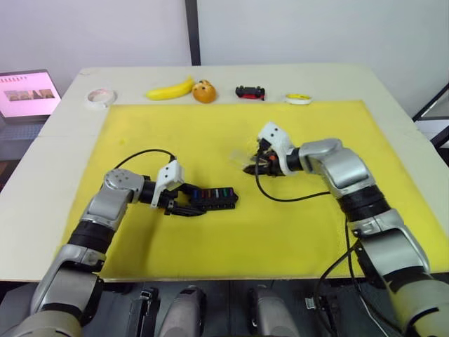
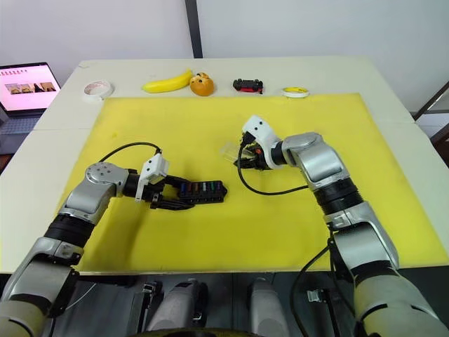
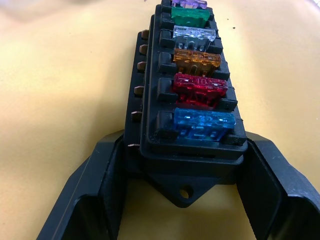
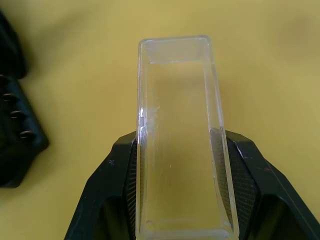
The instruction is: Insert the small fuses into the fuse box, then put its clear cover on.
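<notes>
Fuses (image 3: 199, 85), six counted, fill the fuse box (image 1: 210, 199) gripped by left end effector (image 3: 182, 195); right end effector (image 4: 182, 192) clamps one clear cover (image 4: 180, 130).

Fuse box: black rectangular plastic fuse box (image 3: 192, 145), matt, moulded.
Fuses: 6 small translucent glossy plastic fuses (image 3: 204, 124).
Cover: clear rectangular plastic cover (image 4: 180, 135), smooth, glossy.
Mat: yellow mat (image 1: 231, 232), matt, finely grained.
</notes>
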Action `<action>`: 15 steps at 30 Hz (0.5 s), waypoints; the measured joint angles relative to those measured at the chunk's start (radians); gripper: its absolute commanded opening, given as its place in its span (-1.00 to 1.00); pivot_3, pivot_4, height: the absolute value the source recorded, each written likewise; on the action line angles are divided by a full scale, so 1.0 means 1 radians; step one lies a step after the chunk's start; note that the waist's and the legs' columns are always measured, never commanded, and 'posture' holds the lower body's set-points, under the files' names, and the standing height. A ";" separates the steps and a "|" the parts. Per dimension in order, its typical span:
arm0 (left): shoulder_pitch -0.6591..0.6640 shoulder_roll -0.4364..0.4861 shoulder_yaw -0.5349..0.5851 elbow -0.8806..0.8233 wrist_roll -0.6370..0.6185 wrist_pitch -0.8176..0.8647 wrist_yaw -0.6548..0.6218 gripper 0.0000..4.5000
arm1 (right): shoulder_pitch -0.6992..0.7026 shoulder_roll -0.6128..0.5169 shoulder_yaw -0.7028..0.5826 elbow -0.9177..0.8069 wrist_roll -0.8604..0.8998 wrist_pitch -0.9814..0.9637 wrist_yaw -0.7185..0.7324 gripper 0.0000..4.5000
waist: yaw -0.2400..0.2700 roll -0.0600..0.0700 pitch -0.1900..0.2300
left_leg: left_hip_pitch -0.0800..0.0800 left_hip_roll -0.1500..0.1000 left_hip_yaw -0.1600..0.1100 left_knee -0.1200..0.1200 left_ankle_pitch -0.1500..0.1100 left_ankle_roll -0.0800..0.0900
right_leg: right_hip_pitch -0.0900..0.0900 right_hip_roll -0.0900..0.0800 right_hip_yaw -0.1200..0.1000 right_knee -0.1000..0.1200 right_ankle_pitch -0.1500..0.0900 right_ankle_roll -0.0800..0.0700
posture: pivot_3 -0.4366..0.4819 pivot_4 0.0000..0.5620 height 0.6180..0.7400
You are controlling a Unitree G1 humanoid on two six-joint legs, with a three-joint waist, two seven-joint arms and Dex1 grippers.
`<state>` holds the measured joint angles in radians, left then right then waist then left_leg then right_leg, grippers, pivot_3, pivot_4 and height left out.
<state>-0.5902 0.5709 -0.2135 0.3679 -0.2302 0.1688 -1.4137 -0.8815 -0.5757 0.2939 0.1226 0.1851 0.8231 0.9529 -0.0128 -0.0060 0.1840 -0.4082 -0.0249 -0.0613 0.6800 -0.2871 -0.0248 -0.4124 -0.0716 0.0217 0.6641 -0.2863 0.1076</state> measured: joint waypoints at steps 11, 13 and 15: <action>0.006 0.004 -0.002 -0.013 0.003 -0.006 -0.003 0.12 | 0.043 -0.037 -0.001 -0.503 0.195 0.300 0.014 -0.24 | 0.001 0.000 0.000 | 0.000 0.000 0.000 0.000 -0.001 0.001 | 0.000 0.000 0.000 0.000 0.000 0.000 | -0.05 -0.47 1.00; 0.006 0.004 -0.001 -0.013 0.003 -0.006 -0.005 0.12 | 0.046 -0.036 0.011 -0.520 0.209 0.313 0.004 -0.24 | 0.001 0.000 0.000 | 0.000 0.000 0.000 0.000 -0.001 0.002 | 0.000 0.000 0.000 0.000 0.000 0.000 | -0.05 -0.47 1.00; 0.006 0.004 -0.001 -0.014 0.003 -0.006 -0.006 0.12 | 0.047 -0.032 0.035 -0.520 0.211 0.319 -0.007 -0.24 | 0.000 0.000 0.000 | 0.000 0.000 0.000 0.000 -0.001 0.002 | 0.000 0.000 0.000 0.000 0.000 0.000 | -0.05 -0.47 1.00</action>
<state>-0.5839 0.5753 -0.2148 0.3540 -0.2270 0.1632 -1.4199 -0.8342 -0.6081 0.3287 -0.3978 0.3963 1.1418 0.9457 -0.0126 -0.0062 0.1839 -0.4082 -0.0247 -0.0614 0.6802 -0.2881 -0.0231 -0.4122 -0.0719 0.0215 0.6639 -0.2864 0.1076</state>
